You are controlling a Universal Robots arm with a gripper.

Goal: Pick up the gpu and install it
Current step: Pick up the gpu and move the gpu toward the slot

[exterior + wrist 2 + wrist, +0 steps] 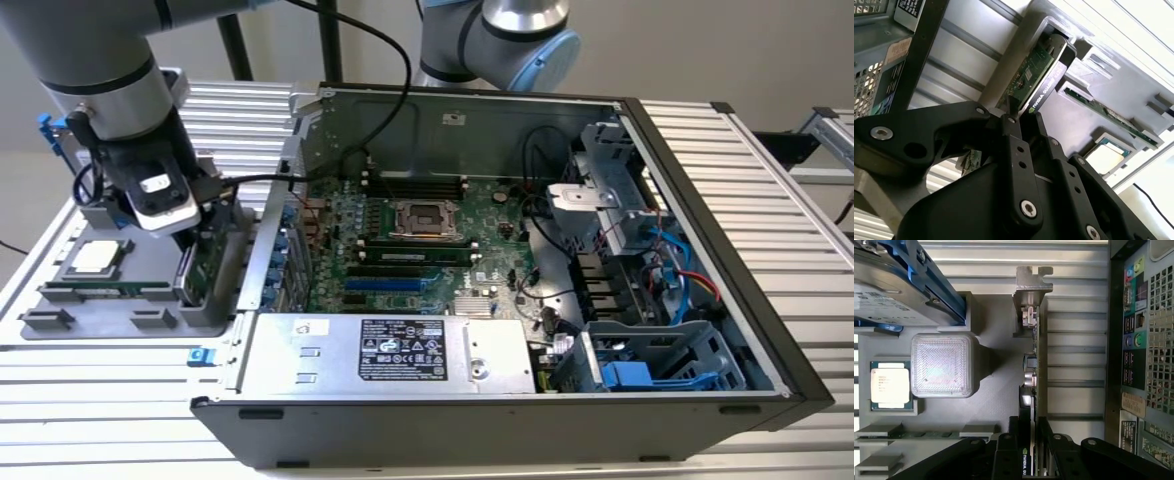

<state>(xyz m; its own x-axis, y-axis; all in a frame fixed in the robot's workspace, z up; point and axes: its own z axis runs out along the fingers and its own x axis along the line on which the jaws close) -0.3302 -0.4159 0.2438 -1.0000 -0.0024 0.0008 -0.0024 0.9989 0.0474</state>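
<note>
Clamps jaws of gripper (1023, 122) narrowly on both faces of gpu (1034, 75), standing on edge in gray holder (999, 395), long axis alongside computer case (534, 420).

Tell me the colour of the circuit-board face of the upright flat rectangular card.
Green; the gpu board shows best in the second wrist view.

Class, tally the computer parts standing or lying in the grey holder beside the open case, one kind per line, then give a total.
gpu: 1
processor chip: 1
memory stick: 1
hard drive: 1
Total: 4
</note>
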